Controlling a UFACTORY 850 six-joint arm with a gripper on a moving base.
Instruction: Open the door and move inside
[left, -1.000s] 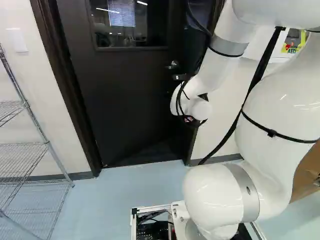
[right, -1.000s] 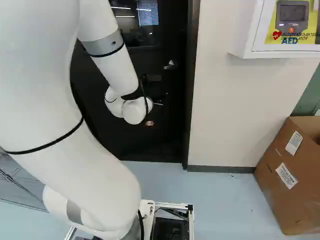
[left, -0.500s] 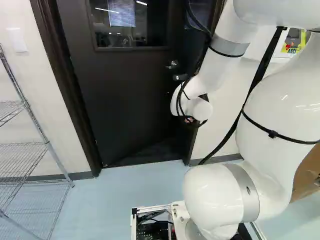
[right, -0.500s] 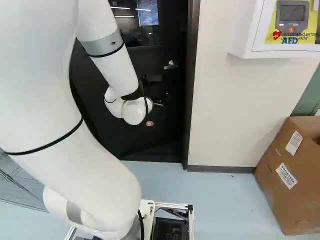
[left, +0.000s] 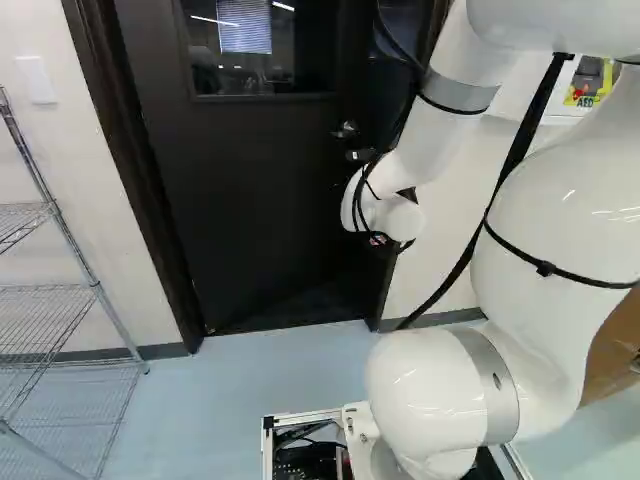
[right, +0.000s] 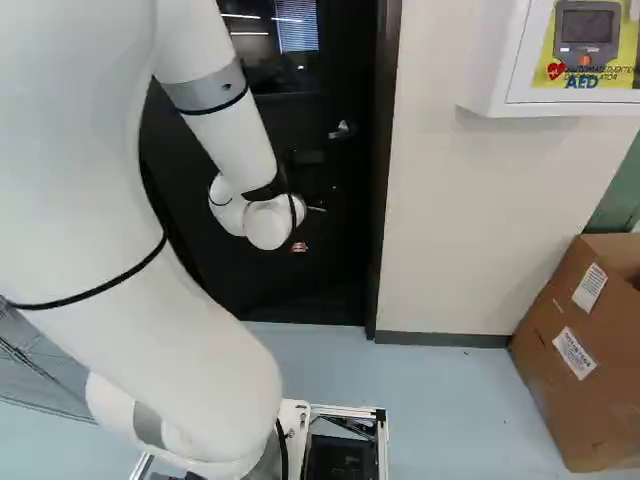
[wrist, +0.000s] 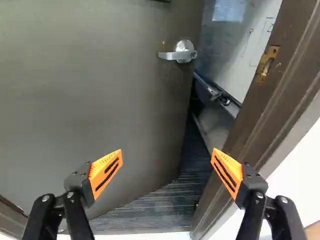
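Note:
The dark door (left: 240, 200) stands partly open, swung away from me on its left side's hinges. In the right base view my gripper (right: 299, 247) shows only as a small orange-red patch at the wrist, low before the door. The wrist view shows the gripper (wrist: 167, 155) open, nothing between its fingers. Ahead of it, the door's lever handle (wrist: 175, 55) sits near the free edge, untouched. A gap separates that edge from the door frame (wrist: 272, 100), which has a strike plate (wrist: 267, 63). One finger overlaps the door face in view, the other the frame side.
Beyond the gap lie a dark ridged floor (wrist: 165, 207) and a whiteboard (wrist: 245, 45). A wire shelf (left: 50, 290) stands left of the doorway. On the right are a wall-mounted AED cabinet (right: 490, 75) and a cardboard box (right: 575, 350).
The base has moved very slightly, as the wall cabinet and box sit a touch farther right in the right base view. The arm keeps its pose, and the door's opening looks about the same.

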